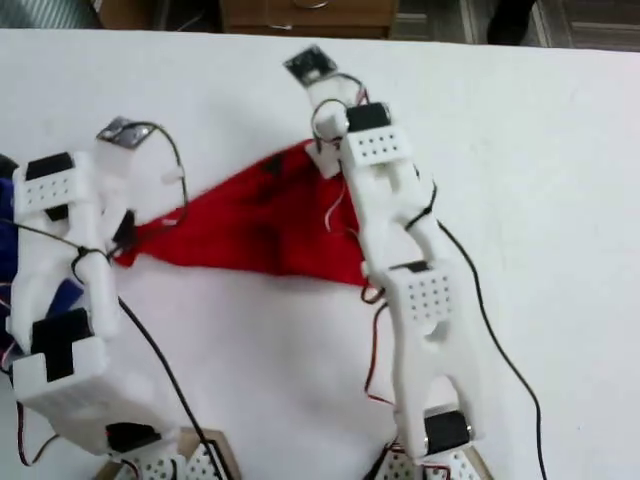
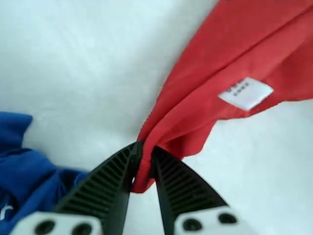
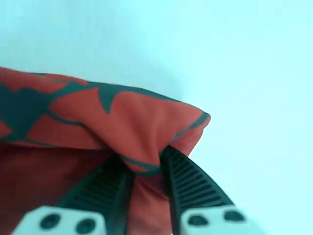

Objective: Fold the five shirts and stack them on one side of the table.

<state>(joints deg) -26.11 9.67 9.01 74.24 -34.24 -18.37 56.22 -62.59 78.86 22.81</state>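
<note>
White table (image 1: 560, 150), wooden furniture (image 1: 300, 15) past far edge. Far left: blue shirt (image 2: 24, 171) bunched at table edge, just beside L arm. Next, left gripper (image 2: 144, 164) clamped on pinched corner of red shirt (image 1: 250, 220); white tag (image 2: 244, 93) near it. Shirt spans table centre btwn arms. At its other end, right gripper (image 3: 144, 164) clamped on dark-patterned corner.

cabinet (image 1: 308, 17): wooden, beyond table (image 1: 560, 150) far edge, middle | dark shape (image 1: 512, 20): beyond far edge, rightward | grey ribbed thing (image 1: 45, 12): beyond far-left corner
</note>
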